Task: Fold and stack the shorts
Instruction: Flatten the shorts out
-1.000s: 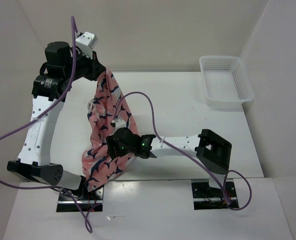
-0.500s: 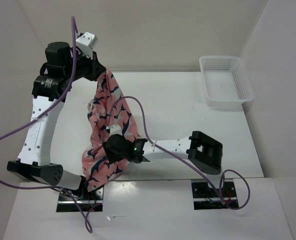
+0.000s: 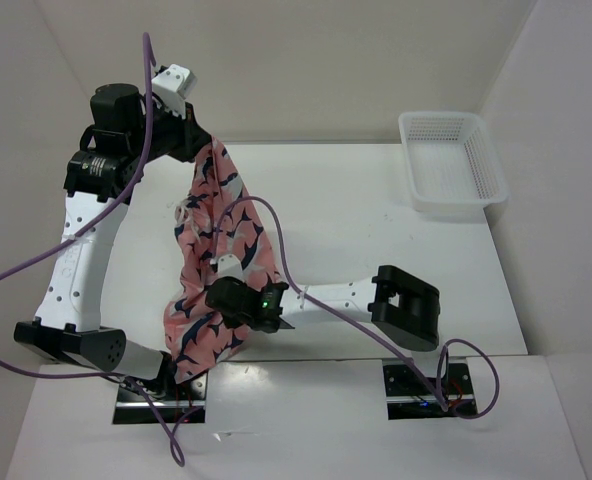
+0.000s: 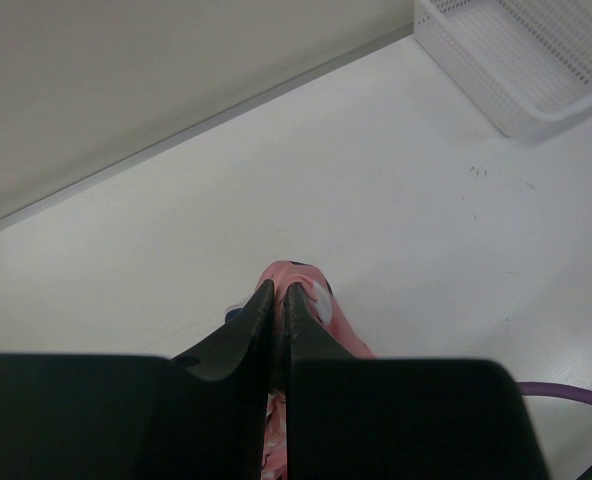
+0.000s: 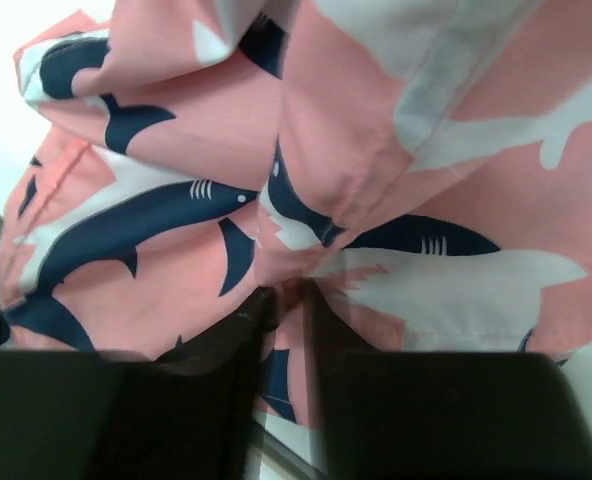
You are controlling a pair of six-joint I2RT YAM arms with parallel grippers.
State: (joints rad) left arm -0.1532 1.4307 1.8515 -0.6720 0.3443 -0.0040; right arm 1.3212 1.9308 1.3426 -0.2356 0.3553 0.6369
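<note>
Sharks in navy and white cover the shorts (image 3: pixel 216 215), a salmon-pink cloth hanging in the air over the left part of the table (image 3: pixel 376 220). We see the cloth strung from high at the back down toward the near edge, its lower end bunched beside the left arm's base. The left gripper (image 4: pixel 278 292) is raised at the top of the drape, its jaws clenched on a pink corner. The right gripper (image 5: pixel 288 295) reaches across low to the cloth's middle, its jaws drawn close with a fold of the print filling the narrow gap, but we read it as not yet pinching the cloth. A white mesh basket (image 3: pixel 451 165) sits at the far right corner, well apart.
</note>
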